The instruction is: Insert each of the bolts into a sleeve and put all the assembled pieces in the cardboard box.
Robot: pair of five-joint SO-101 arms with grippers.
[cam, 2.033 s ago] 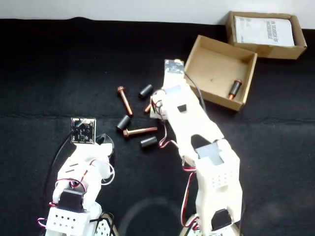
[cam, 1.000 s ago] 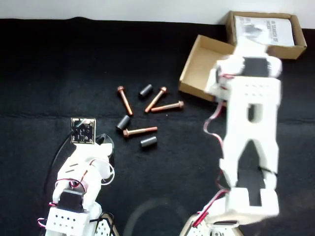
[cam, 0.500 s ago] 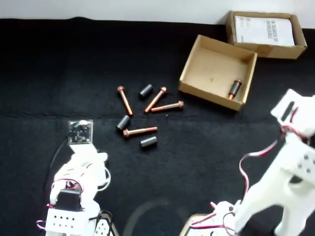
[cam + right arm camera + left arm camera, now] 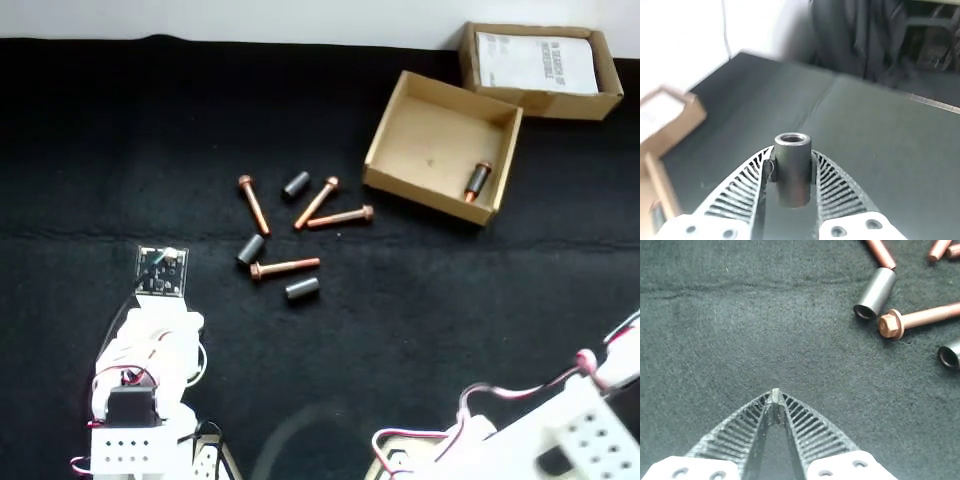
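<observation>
Several copper bolts lie loose mid-table, among them one beside a dark sleeve; two more sleeves lie nearby. The open cardboard box holds one assembled piece. My left arm sits at the near left; its gripper is shut and empty over bare cloth, short of a sleeve and a bolt. My right arm is at the near right corner; its gripper is shut on an upright dark sleeve, raised above the table.
A second cardboard box with a printed sheet stands at the far right corner. Black cloth covers the table, with free room in front of the bolts and between the arms. A white wall runs along the far edge.
The right arm swung from the bolt pile past the cardboard box down to the near right corner. The left arm drew back slightly toward the near edge. Bolts and sleeves stayed put.
</observation>
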